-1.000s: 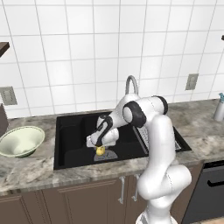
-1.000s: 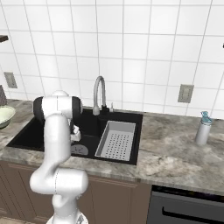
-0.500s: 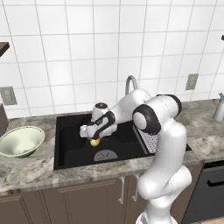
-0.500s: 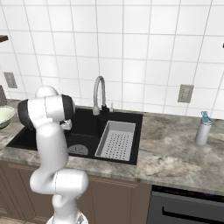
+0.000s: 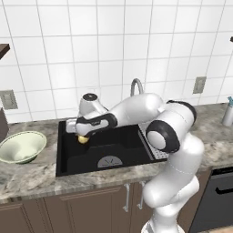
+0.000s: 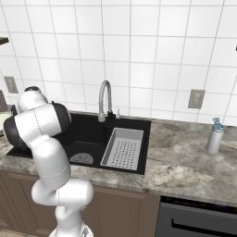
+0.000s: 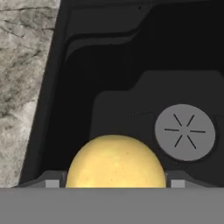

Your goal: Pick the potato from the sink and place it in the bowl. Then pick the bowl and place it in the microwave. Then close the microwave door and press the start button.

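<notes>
Gripping the Potato Above the Sink

Jaws were pinched on the potato [image 5: 83,139], with the gripper [image 5: 81,135] held over the left part of the black sink [image 5: 123,152]. Speckled stone counter [image 5: 27,175] ran around it beneath white wall tiles [image 5: 109,50]. The bowl [image 5: 21,147] sat empty left of the basin.

Yellow-golden potato [image 7: 116,161] glowing against matte black sink [image 5: 113,154], pale cream-green bowl [image 5: 21,146] showing darker green outside, mottled grey-brown stone counter [image 6: 185,162], white tiled wall [image 5: 113,50], brown wooden cabinets [image 5: 68,214], grey perforated drain tray [image 6: 122,148]

Two base views flanking the sink [image 5: 104,154], hand view close above its basin.
</notes>
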### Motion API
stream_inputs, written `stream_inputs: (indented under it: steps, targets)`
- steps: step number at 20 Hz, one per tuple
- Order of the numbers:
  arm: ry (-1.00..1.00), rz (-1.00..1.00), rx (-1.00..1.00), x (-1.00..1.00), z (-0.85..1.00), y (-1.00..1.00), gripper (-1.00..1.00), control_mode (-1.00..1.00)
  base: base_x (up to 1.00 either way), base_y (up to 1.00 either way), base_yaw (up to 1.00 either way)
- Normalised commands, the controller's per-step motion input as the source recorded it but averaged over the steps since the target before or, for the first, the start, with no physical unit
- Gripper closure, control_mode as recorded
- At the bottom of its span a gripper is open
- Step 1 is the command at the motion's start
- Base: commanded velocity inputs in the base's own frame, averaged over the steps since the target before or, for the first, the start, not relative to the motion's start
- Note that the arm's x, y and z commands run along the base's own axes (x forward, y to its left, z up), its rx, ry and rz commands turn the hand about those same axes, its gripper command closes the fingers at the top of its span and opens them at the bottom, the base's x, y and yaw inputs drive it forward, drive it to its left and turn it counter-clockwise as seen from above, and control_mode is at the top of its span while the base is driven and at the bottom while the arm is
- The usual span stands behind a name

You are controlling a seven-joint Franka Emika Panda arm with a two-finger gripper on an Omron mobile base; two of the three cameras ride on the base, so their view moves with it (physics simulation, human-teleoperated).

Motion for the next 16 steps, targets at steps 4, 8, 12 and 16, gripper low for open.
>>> stream_inputs:
  steps: [4,8,12,16]
  targets:
    - [0.0,0.0,0.0,-0.24,1.0,0.7,1.0,-1.0,0.0,0.0,0.0]
    - [0.0,0.06,0.0,-0.24,0.98,1.0,1.0,-1.0,0.0,0.0,0.0]
    - [-0.05,0.09,0.0,-0.16,0.66,0.99,1.0,-1.0,0.0,0.0,0.0]
    - [-0.02,0.1,0.0,-0.17,0.15,0.75,1.0,-1.0,0.0,0.0,0.0]
